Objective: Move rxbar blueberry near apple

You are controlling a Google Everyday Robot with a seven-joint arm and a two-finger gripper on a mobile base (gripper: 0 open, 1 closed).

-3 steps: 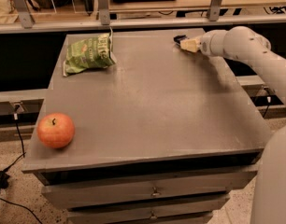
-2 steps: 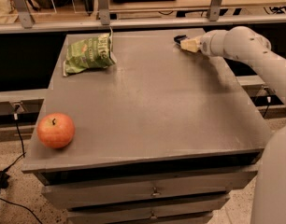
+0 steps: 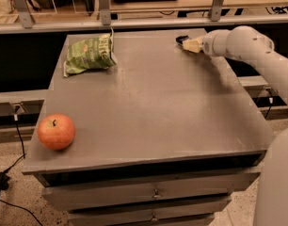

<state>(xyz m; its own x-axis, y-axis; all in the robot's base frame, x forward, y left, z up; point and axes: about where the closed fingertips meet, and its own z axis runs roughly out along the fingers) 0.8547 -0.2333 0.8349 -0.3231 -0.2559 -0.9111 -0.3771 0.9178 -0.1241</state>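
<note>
The apple, red-orange with a short dark stem, sits at the front left corner of the grey table. My gripper reaches in from the right and rests low over the table's far right part. A small dark flat thing, which looks like the rxbar blueberry, is held in the gripper's tip near the back edge. Most of it is hidden by the gripper. The bar and the apple are far apart, at opposite corners of the table.
A green chip bag lies at the far left of the table. A rail with metal posts runs behind the table. Drawers are below the front edge. A cable hangs at the left.
</note>
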